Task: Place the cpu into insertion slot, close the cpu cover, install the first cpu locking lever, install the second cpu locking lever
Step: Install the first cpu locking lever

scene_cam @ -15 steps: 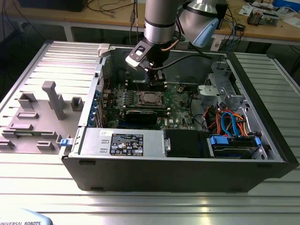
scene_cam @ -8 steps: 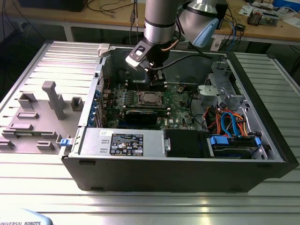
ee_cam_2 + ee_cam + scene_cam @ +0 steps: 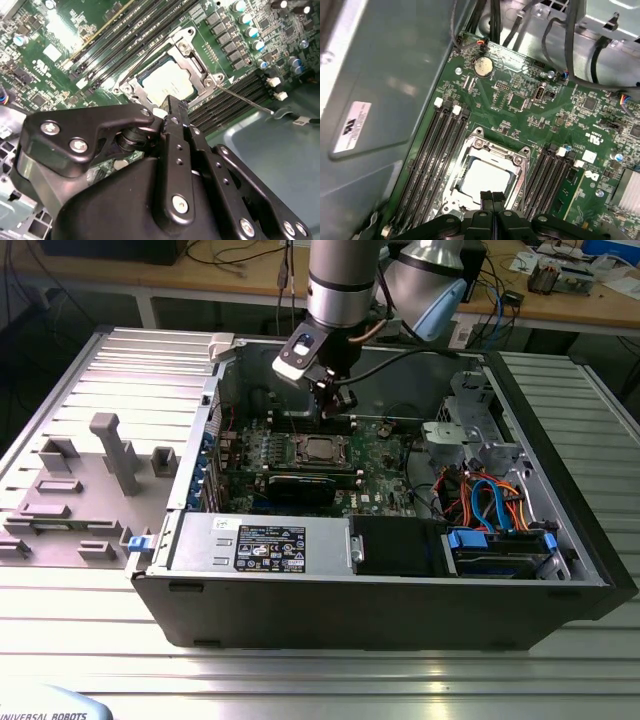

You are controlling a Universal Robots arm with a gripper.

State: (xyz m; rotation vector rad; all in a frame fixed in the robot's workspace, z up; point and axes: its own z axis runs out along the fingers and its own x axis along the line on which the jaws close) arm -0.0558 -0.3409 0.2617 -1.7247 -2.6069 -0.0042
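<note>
Matte black gripper (image 3: 492,196), fingers (image 3: 487,197) pressed together, empty, arm upright over smooth silver cpu (image 3: 484,179) inside square steel cpu cover (image 3: 497,148)

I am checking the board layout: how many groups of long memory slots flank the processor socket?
2. One group lies between the socket and the case wall; the other lies on the socket's opposite side.

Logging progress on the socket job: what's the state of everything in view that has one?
cpu: seated in the insertion slot.
cpu cover: closed over the cpu.
locking lever: angled out from the insertion slot, looks unlatched.
gripper: jaws shut, nothing seen between them, at the insertion slot's edge.
computer case: side open.
</note>
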